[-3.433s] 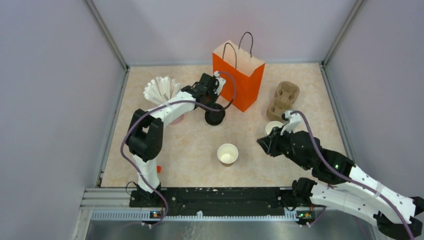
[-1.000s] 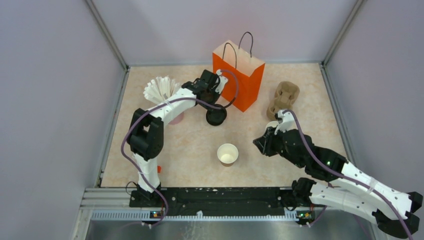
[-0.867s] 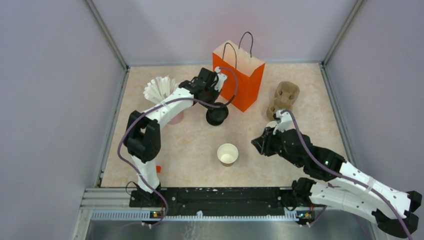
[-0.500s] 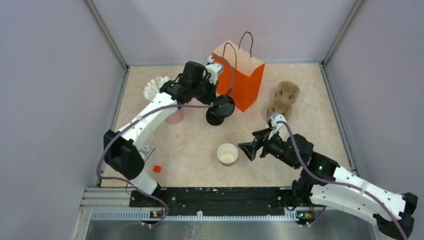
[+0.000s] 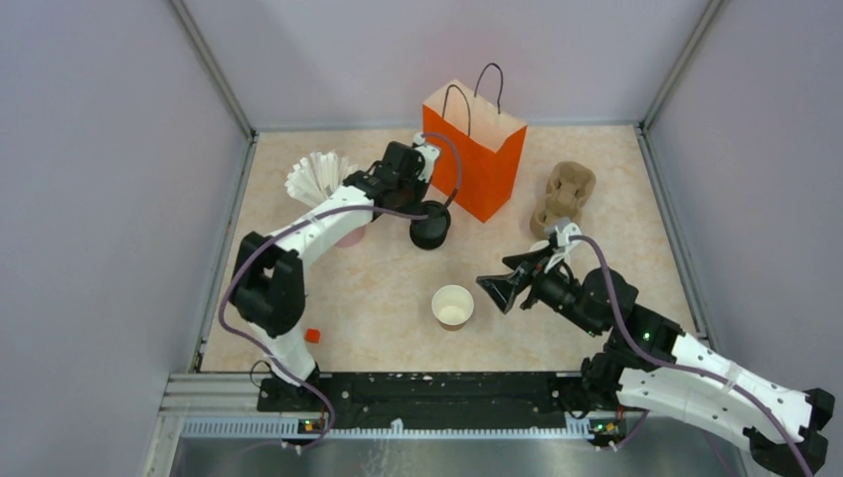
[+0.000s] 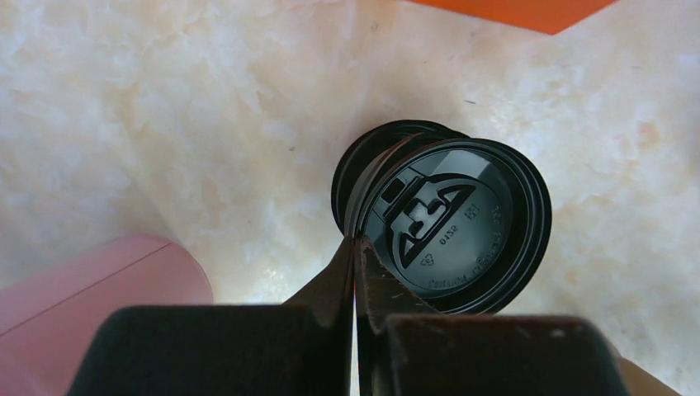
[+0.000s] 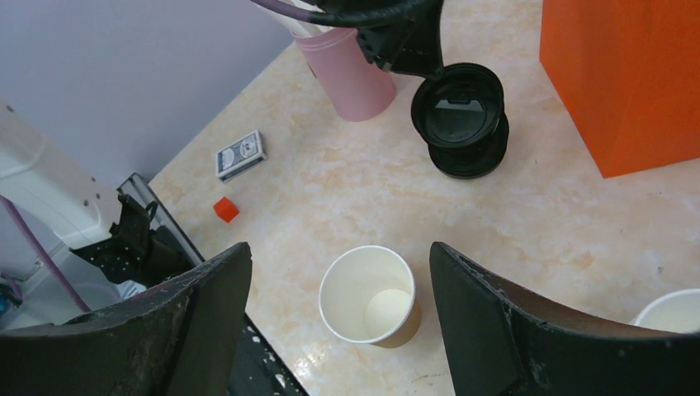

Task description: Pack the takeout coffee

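Note:
The takeout coffee cup (image 5: 452, 305), brown paper and white inside, stands upright near the table's middle with no lid on (image 7: 367, 294). My right gripper (image 5: 503, 282) is open just to its right. In the right wrist view the cup sits below and between the spread jaws (image 7: 338, 252), untouched. My left gripper (image 6: 357, 240) is shut on the rim of a black lid (image 6: 456, 226), holding it tilted just over a stack of black lids (image 5: 429, 237). The held lid (image 7: 456, 103) and that stack (image 7: 472, 155) also show in the right wrist view.
An orange paper bag (image 5: 475, 149) stands open behind the lids. A pink cup (image 5: 348, 235) of white straws sits at the left, a cardboard cup carrier (image 5: 564, 199) at the right. A second cup's rim (image 7: 673, 318), a red cube (image 5: 312, 336) and a card box (image 7: 241, 154) lie about.
My right gripper has opened and moved slightly left toward the middle cup. My left arm raised the black lid, then lowered it close over the lid stack.

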